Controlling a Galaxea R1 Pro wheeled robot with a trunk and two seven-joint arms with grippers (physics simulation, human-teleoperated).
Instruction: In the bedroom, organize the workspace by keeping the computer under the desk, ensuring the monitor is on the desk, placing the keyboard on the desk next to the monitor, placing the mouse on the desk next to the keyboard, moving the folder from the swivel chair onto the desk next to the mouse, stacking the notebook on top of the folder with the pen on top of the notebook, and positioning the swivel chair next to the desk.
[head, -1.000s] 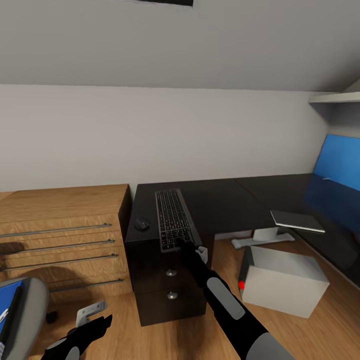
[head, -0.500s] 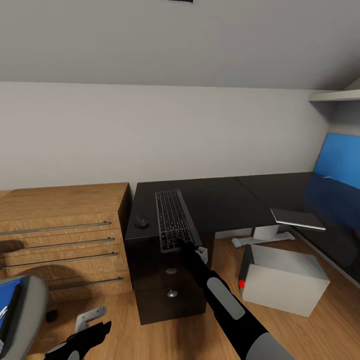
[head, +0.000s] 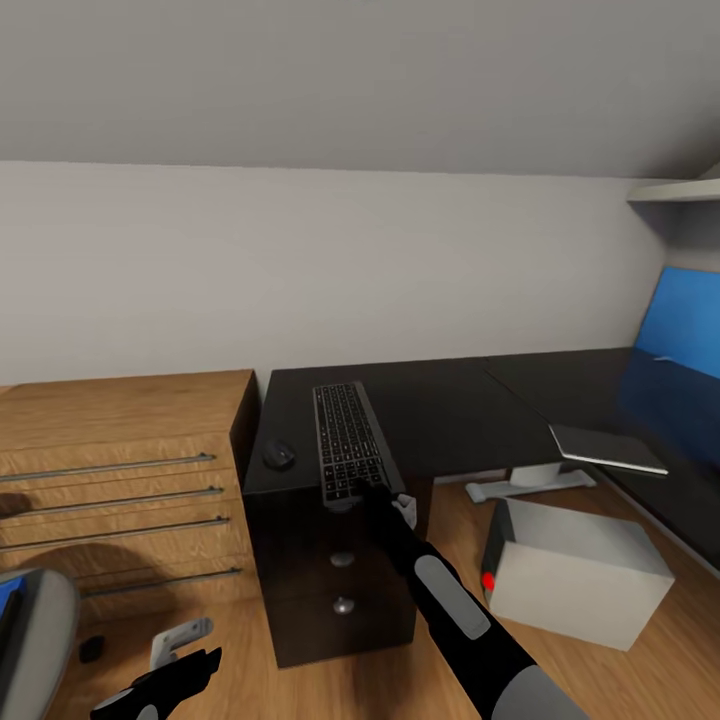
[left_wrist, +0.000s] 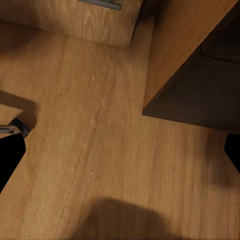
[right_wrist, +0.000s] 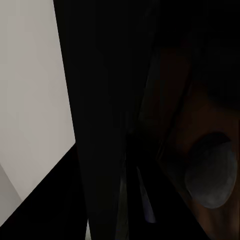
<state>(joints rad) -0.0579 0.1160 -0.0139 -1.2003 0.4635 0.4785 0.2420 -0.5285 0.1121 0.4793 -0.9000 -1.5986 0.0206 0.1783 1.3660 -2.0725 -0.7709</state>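
From the head camera, we see our right tool (head: 367, 487) pinching the near end of the keyboard (head: 347, 440) on the black worktop (head: 440, 405), the mouse (head: 279, 456) just left of the keyboard, the computer (head: 575, 570) on the floor right of it. In the left wrist camera, our left tool's fingers (left_wrist: 10, 155) stand spread over the wooden floor (left_wrist: 100, 150). The right wrist camera is too dark to tell much.

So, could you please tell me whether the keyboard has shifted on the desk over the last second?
Yes. The keyboard has slid slightly away from the mouse, its near end overhanging the desk front edge; the small overall shift is only partly camera motion.
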